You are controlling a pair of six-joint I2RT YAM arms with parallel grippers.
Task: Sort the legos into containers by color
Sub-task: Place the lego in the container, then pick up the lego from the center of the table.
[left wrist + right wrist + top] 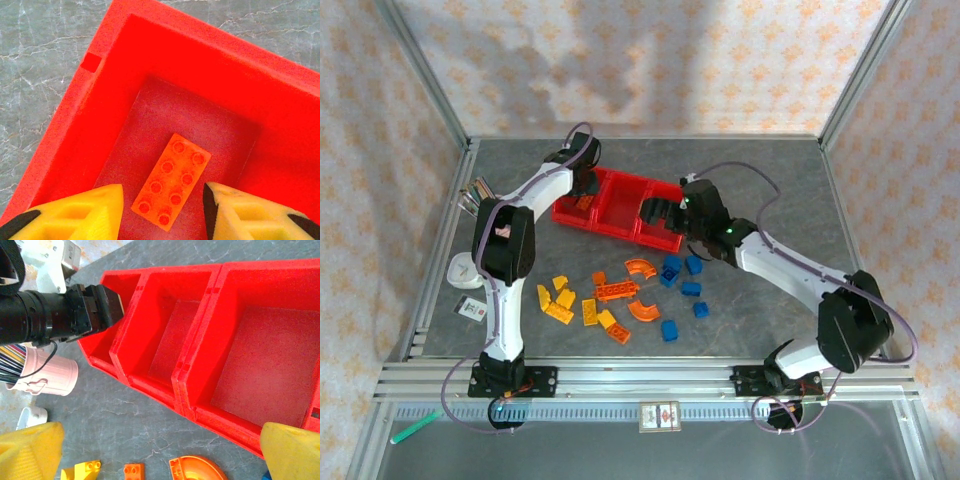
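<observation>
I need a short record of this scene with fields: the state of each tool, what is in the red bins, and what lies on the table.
left tool: open, above the left bin of the bright red plastic three-bin tray
right tool: open, holding nothing, near the tray's right bin
in left bin: one orange flat plastic eight-stud plate, lying flat
on grey table: loose yellow bricks, orange bricks, blue bricks
beside tray: pink cup holding pens

A robotics lab test cell: a grey stone-patterned table (770, 180) boxed in by aluminium framing (620, 378), with floral-print screens (650, 60) from 9 through 12 to 3 o'clock. The left arm (505, 250) and right arm (790, 265) are bolted at 6 o'clock.
</observation>
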